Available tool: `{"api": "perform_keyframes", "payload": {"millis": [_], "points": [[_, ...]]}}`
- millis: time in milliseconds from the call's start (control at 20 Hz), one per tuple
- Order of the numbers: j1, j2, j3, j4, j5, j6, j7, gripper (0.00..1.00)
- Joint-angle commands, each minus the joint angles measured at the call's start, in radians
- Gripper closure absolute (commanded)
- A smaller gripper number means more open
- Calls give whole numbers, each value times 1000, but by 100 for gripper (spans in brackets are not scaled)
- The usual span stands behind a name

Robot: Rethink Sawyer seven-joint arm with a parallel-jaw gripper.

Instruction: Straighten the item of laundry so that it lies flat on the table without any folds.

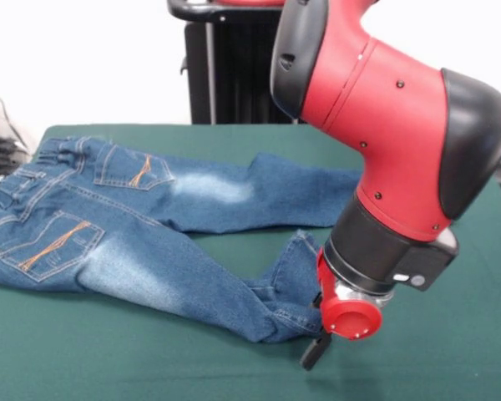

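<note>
The jeans (150, 225) lie mostly spread on the green worktop (108, 359), but one leg end is doubled back beside the pincer (317, 349), whose grip I cannot tell, so straightening remains.

Tabletop (150, 359): open green surface along the near edge and at near right. Jeans (150, 242) spread across left and centre. Red arm (384, 142) fills upper right; end effector (316, 351) beside the folded-back leg cuff (288, 288).
</note>
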Motion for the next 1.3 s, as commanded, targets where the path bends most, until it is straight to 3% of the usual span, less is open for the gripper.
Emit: {"api": "perform_keyframes", "payload": {"millis": [50,250,700,1300], "points": [[47,-24,97,-62,48,48,286,0],[50,-35,100,-51,48,55,285,0],[35,-39,39,-153,75,207,406,0],[70,-106,121,0,48,115,286,0]]}}
